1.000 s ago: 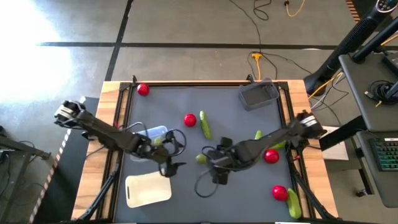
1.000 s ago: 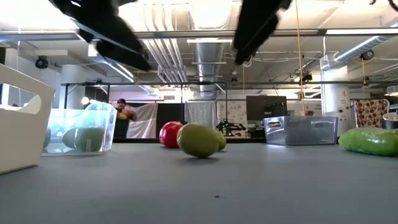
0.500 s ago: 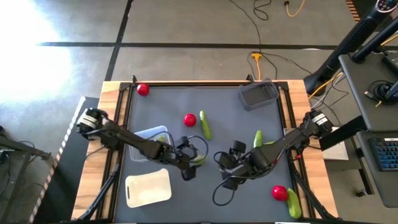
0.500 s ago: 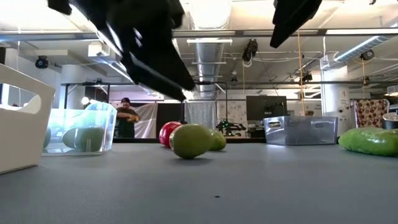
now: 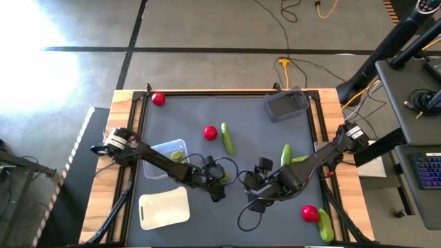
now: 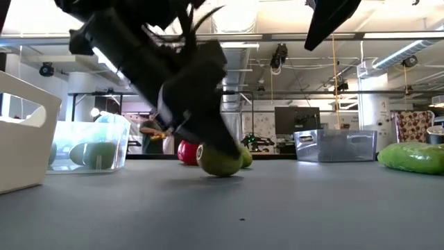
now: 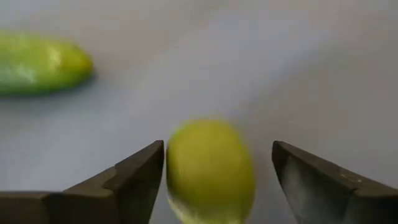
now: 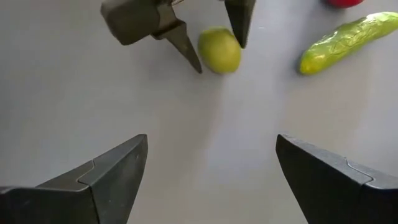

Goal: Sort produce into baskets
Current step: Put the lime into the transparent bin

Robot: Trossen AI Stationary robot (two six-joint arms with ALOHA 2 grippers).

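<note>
An olive-green lime (image 5: 224,177) lies on the grey mat near the table's middle. My left gripper (image 5: 220,182) is open and low over it, with one finger on either side of the lime (image 7: 210,171). My right gripper (image 5: 253,195) is open and empty, just right of the lime and nearer the table's front, above the mat (image 8: 211,149). The clear basket (image 5: 167,153) holds limes. The cream-white basket (image 5: 164,209) lies at the front left. The dark grey basket (image 5: 286,105) stands at the back right. My left gripper comes at the lime from above, slanting from the table's left. One finger (image 7: 140,174) stands right against the lime's side and the other (image 7: 311,180) stands apart from it. I cannot tell whether the near finger touches. The lime rests on the mat.
Tomatoes lie at the back left (image 5: 158,99), the middle (image 5: 211,132) and the front right (image 5: 309,213). Cucumbers lie at the middle (image 5: 227,139), beside the right arm (image 5: 286,154) and at the front right corner (image 5: 325,226). A person shows in the room beyond the table (image 6: 149,128).
My left gripper has gone from the clear basket toward the table's right and down, and its open fingers now stand around the lime. My right gripper has drawn back from the lime toward the table's right and near edge.
</note>
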